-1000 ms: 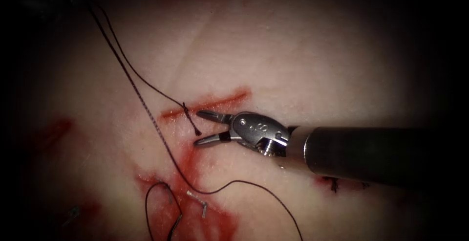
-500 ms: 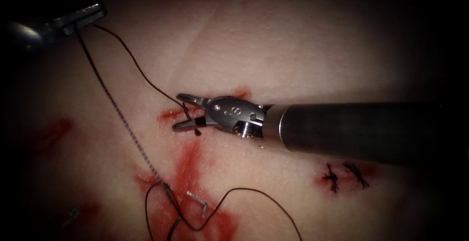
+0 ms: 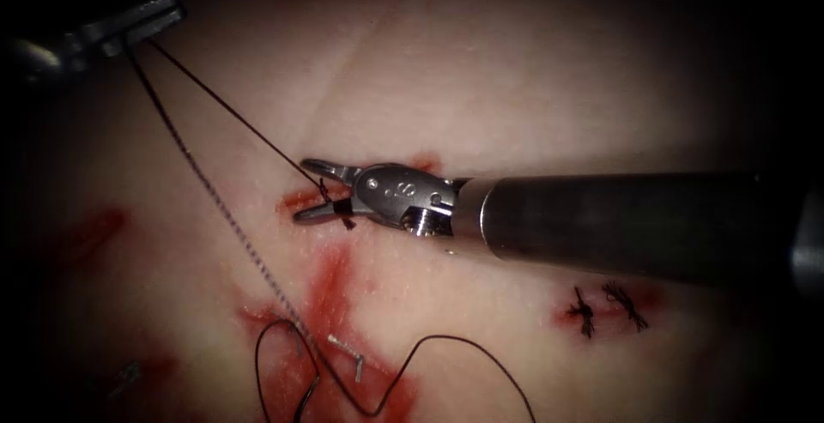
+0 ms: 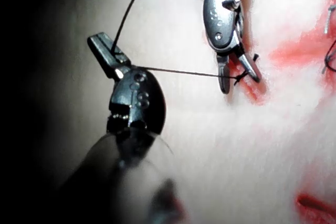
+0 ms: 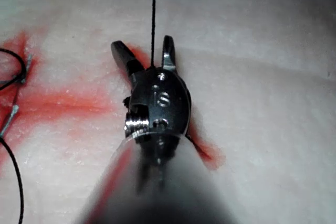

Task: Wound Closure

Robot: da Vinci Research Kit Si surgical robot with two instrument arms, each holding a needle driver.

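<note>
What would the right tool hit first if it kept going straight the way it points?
The taut thread at the cut: it already runs between the right tool's open jaws, up to the left tool, which grips it. Depth is uncertain.

Endoscope above-front; wrist views close along shafts, sharing the cut (image 3: 360,187).

L tool clamped, R tool spread.
L tool (image 3: 142,24) sits far upper-left in endoscope view, jaws closed on thread (image 3: 232,118). R tool (image 3: 313,190) reaches in horiz. from right, wrist straight, jaws parted, gripping nothing.
</note>
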